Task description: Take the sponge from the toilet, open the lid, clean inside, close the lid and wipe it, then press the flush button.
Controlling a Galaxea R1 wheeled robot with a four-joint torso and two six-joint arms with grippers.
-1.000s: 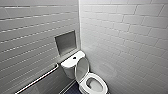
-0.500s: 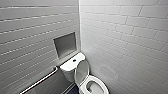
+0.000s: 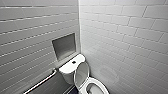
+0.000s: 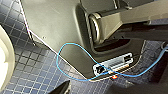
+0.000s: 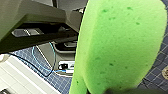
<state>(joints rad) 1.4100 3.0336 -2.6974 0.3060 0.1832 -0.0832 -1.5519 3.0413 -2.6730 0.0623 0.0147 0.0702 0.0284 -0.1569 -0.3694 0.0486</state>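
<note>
White rectangular wall tiles (image 3: 125, 37) covered both walls of a narrow corner, with a square recessed niche (image 3: 64, 46) set into the left-hand wall and a metal grab bar (image 3: 41, 82) running slantwise below it. The toilet (image 3: 70, 72) stood in the corner under the niche, its tank against the left-hand wall. The dark flush button (image 3: 74, 61) sat in the middle of the flat tank top. The lid (image 3: 82, 72) was raised, standing nearly upright in front of the tank with its greyish inner side facing the bowl. The white seat (image 3: 96, 86) lay down around the open bowl.

In the left wrist view, a floor of small dark blue tiles (image 4: 32, 72) lay under the robot's grey base (image 4: 55, 25), and a thin blue cable (image 4: 75, 50) looped across it. A curved white edge of the toilet showed at one side. The left gripper was open.

In the right wrist view, the sponge (image 5: 120, 45) stood on end close before the camera, bright green and pitted, above the blue floor and well apart from the toilet. The right gripper (image 5: 122, 90) was closed on its lower end.
</note>
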